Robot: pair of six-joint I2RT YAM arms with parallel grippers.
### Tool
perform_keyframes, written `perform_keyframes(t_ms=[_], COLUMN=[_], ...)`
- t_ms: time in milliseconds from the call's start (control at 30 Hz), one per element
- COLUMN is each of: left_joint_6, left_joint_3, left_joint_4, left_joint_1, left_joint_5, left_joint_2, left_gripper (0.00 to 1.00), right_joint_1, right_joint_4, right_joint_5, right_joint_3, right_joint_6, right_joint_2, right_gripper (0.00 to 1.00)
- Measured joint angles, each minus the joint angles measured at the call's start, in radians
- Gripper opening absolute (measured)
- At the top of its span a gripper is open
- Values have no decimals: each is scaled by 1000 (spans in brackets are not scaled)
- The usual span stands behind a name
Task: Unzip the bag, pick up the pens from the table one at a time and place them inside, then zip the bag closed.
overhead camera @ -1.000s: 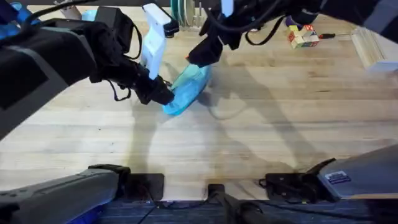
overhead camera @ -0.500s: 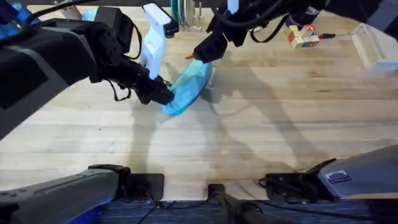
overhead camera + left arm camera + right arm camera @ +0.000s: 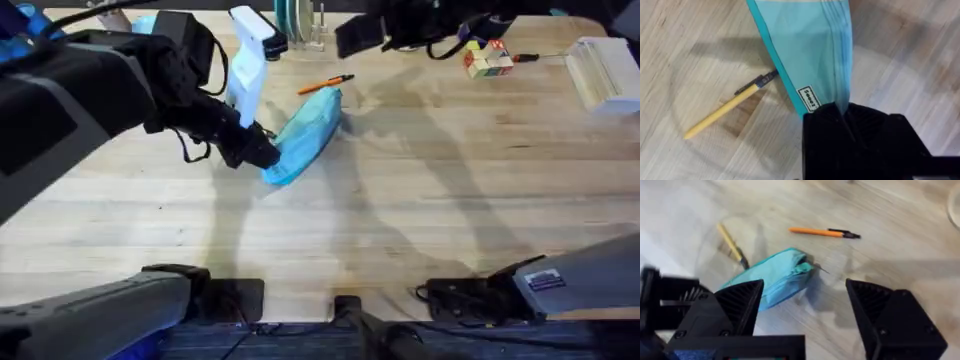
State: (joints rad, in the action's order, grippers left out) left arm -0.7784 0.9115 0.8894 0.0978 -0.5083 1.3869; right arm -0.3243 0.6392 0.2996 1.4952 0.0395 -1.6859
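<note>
Bag (image 3: 810, 55), gripped by left pincer (image 3: 845, 120), label unreadable.

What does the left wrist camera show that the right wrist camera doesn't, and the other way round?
Left wrist only: the left gripper shut on the bag at one end, and a small label on the bag. Right wrist only: the orange pen lying on the table beyond the bag, and the right gripper open above it. Both share: the bag, the yellow pen beside it, and the wood table.
</note>
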Motion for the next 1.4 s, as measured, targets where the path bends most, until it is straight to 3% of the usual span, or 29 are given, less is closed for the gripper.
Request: perform_keyframes(t_ms=[200, 767, 1133, 1400], left_joint_6=[0, 0, 0, 0], left_joint_3=[0, 0, 0, 0], left_joint_4=[0, 0, 0, 0], left_joint_1=[0, 0, 0, 0], left_joint_5=[0, 0, -1, -1], left_joint_2=[0, 0, 0, 0], left_gripper=[42, 42, 43, 43], right_joint_1=[35, 33, 33, 33], right_joint_4=[-6, 7, 72, 146], right_joint_5=[0, 8, 8, 8], right_joint_3=[0, 4, 140, 158], right_joint_6=[109, 170, 297, 396], right_joint_2=[-13, -30, -31, -34], right_gripper=[996, 995, 996, 996])
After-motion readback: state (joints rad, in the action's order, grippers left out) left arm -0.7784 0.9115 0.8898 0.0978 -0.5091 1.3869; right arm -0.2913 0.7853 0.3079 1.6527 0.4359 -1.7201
